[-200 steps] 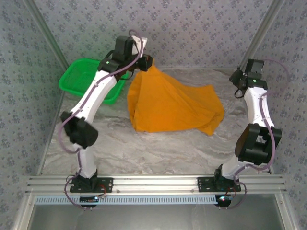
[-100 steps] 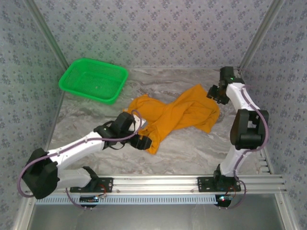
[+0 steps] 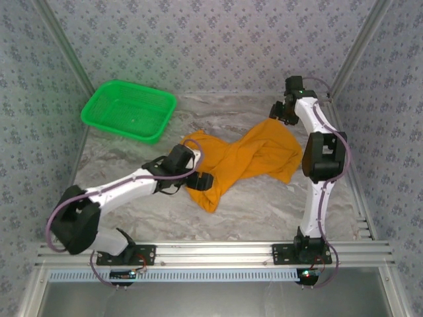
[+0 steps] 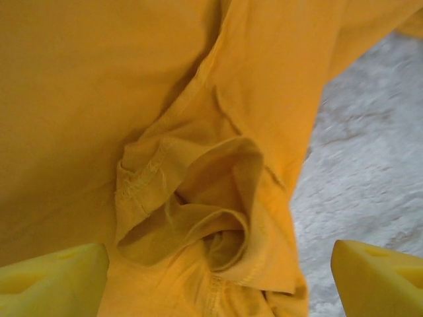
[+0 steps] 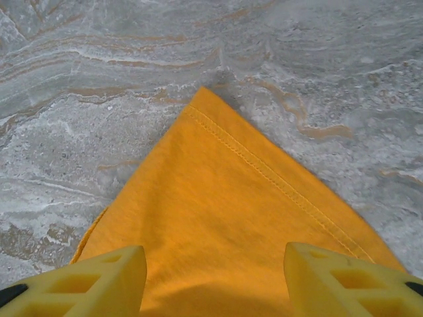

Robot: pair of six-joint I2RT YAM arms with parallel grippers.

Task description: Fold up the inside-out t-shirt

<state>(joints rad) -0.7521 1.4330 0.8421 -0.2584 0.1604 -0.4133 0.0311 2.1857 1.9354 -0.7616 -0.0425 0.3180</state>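
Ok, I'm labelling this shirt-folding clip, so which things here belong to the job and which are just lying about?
Part of the job:
- crumpled orange-yellow cloth t-shirt
- left gripper, open over the shirt's near end
- right gripper, open at the shirt's far corner

Just lying about:
- green plastic mesh basket, in the far left corner of the grey marbled table

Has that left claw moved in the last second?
Yes. A second ago the left gripper was raised beside the green basket; now it is down nearer the front rail, clear of the basket, over the t-shirt.
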